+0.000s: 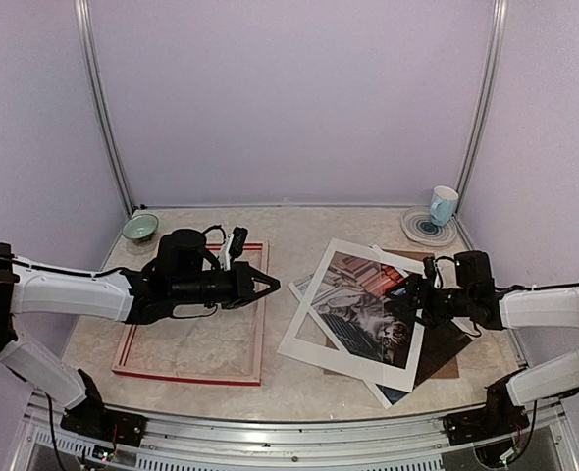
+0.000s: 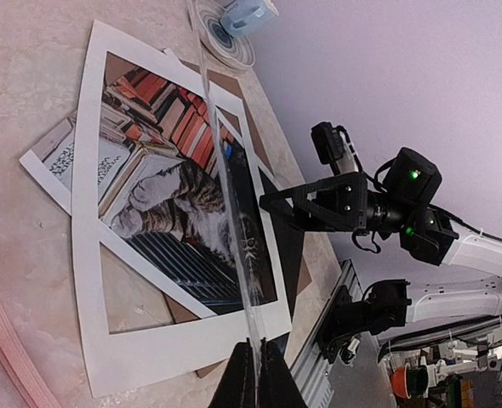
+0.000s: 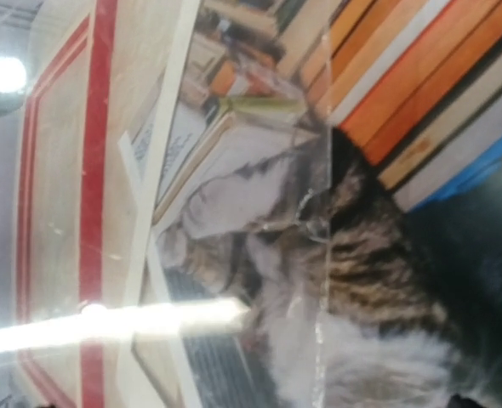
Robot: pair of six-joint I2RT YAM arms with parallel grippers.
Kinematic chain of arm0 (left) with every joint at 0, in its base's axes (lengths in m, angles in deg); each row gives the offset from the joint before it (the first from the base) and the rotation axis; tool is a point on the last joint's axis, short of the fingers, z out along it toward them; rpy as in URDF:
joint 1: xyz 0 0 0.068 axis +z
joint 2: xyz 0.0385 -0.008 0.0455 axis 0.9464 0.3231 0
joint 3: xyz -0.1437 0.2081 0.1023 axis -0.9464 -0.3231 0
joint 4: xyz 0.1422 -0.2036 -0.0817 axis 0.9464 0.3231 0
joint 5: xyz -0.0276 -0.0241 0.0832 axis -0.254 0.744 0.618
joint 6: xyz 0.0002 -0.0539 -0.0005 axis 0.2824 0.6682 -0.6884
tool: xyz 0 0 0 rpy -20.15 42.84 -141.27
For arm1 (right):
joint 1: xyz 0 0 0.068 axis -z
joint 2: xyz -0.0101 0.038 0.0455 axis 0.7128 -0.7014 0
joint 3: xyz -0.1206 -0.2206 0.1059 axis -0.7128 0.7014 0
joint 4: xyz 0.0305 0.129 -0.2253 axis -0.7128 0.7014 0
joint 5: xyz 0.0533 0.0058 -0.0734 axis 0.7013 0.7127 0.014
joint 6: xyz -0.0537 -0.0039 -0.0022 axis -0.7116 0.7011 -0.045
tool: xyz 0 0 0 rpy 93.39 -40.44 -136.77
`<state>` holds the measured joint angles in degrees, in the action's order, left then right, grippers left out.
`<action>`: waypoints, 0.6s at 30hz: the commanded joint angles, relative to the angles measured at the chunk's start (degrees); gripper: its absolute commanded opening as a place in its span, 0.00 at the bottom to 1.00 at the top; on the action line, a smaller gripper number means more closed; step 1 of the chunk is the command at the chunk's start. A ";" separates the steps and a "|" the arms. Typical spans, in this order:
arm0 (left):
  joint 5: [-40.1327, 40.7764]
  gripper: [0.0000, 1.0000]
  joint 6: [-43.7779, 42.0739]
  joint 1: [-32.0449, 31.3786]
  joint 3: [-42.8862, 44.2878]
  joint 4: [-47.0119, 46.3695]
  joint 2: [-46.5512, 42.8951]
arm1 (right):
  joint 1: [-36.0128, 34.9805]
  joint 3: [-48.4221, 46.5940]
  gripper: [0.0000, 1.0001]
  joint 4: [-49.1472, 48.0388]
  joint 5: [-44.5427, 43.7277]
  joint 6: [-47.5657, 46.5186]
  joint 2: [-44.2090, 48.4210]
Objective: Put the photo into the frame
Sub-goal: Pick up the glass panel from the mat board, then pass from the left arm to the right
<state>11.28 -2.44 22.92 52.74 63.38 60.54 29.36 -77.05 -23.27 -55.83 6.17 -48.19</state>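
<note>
Barely started imo. On the counter (image 1: 299,231), the frame (image 1: 186,376) lies empty on the left. It's close beside the white mat (image 1: 304,343) on the right, which covers the photo (image 1: 363,309). Left gripper (image 1: 270,286) looks pinched on a thin clear sheet (image 2: 234,212). Right gripper (image 1: 414,294) hovers wide open over the photo, holding nothing.

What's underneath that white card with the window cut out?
The cat photo shows through its window; a brown board pokes out beneath. Their covered parts are hidden.

Robotics lab booth: lilac panel walls (image 1: 289,98), aluminium corner posts (image 1: 103,108), marbled table (image 1: 299,228).
</note>
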 commanded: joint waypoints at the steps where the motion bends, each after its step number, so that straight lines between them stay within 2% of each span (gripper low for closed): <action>1: -1.60 0.05 1.08 0.33 -0.48 -5.72 -3.06 | -1.10 -0.97 0.99 -5.62 3.15 2.65 -2.13; 18: -4.06 0.05 3.11 0.35 -1.74 -12.15 -3.47 | -3.71 -2.26 0.99 -14.62 8.36 7.09 -10.87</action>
<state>8.11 0.56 22.97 51.43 55.27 58.44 26.81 -77.51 -34.99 -49.23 11.99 -57.02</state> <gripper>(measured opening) 0.051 0.992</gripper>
